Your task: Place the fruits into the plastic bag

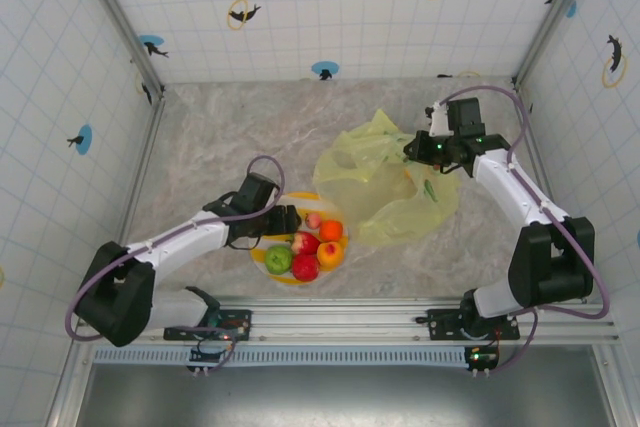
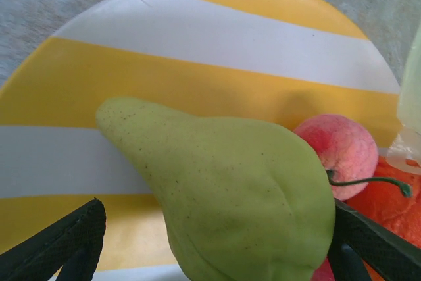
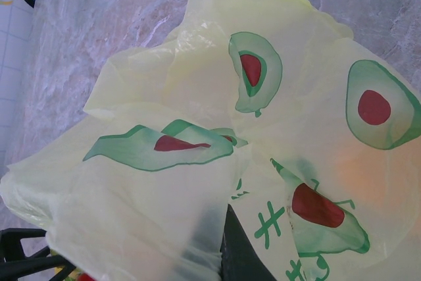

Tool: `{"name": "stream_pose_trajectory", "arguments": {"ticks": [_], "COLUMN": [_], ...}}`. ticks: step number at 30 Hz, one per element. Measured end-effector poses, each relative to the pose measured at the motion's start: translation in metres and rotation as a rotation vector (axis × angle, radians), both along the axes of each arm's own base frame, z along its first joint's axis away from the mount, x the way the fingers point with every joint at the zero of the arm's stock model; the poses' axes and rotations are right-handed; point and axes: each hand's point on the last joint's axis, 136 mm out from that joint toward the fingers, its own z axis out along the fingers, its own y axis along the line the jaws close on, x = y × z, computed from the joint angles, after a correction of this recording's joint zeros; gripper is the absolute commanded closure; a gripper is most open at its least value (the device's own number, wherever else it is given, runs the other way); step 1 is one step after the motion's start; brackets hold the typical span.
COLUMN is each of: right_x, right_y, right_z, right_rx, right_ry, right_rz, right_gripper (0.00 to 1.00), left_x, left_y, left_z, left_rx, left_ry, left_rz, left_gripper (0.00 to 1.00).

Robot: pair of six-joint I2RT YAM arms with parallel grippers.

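Observation:
A green pear (image 2: 230,182) lies on the striped plate (image 2: 197,44) between the fingers of my left gripper (image 2: 217,210), which is open; the left finger (image 2: 59,241) stands clear of the pear and the right finger (image 2: 375,241) is close against it. A pink peach (image 2: 332,153) and an orange fruit (image 2: 395,205) lie just behind. From above, my left gripper (image 1: 288,219) hovers over the plate (image 1: 262,265) beside a green apple (image 1: 278,259), red fruits (image 1: 305,267) and an orange (image 1: 331,230). My right gripper (image 1: 425,150) is shut on the plastic bag (image 1: 380,182), whose film (image 3: 197,97) drapes over its fingers (image 3: 247,255).
The plate sits near the table's front edge, with the bag's lower corner (image 1: 385,232) just to its right. White tiled walls (image 1: 60,97) enclose the marble tabletop (image 1: 220,137) on three sides. A metal rail (image 1: 340,319) runs along the front.

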Motion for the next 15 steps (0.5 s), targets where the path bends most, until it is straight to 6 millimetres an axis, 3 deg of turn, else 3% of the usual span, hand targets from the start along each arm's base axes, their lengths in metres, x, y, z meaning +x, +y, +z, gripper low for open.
{"name": "stream_pose_trajectory", "arguments": {"ticks": [8,15], "right_x": [0.0000,0.0005], "right_y": [0.0003,0.0007], "right_z": [0.0001,0.0003], "right_rx": [0.002,0.005], "right_ry": [0.000,-0.003], "right_rz": [0.001,0.000], "right_gripper": [0.95,0.95], "left_x": [0.0066,0.0063], "left_y": [0.0098,0.0065], "left_z": [-0.0021,-0.0088], "left_rx": [0.051,0.046], "left_ry": [-0.029,-0.013], "left_rz": [0.035,0.026], "left_gripper": [0.17,0.17]}}
